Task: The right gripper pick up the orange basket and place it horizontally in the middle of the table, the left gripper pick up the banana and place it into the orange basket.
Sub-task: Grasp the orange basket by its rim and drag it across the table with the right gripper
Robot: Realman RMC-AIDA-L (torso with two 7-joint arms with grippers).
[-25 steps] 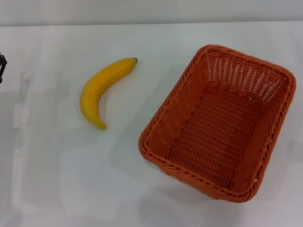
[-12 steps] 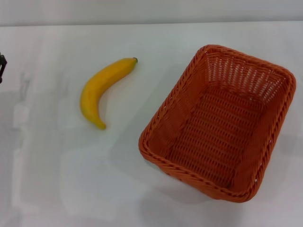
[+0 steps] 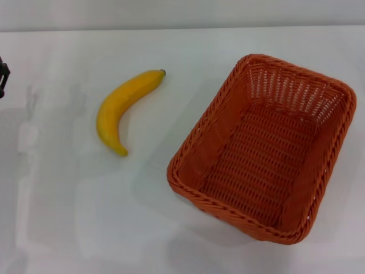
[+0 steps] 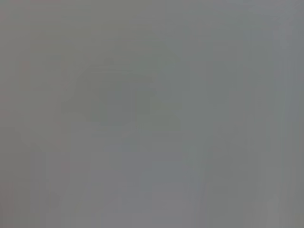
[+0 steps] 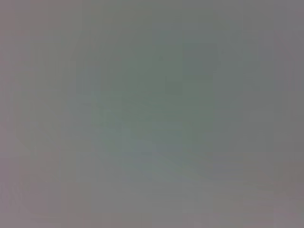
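Note:
The orange basket [image 3: 265, 147] stands empty on the white table [image 3: 188, 48] at the right in the head view, its long side running at a slant from near left to far right. The yellow banana [image 3: 121, 108] lies on the table to the basket's left, dark tip pointing away from me. Only a small black part of my left gripper [image 3: 2, 77] shows at the far left edge, well clear of the banana. My right gripper is out of view. Both wrist views are featureless grey.
A pale wall strip [image 3: 182, 12] runs along the table's far edge. Bare white tabletop lies between the banana and the basket, and in front of both.
The black bit of my left gripper at the left edge has shifted slightly upward in the picture. The banana and basket have stayed put.

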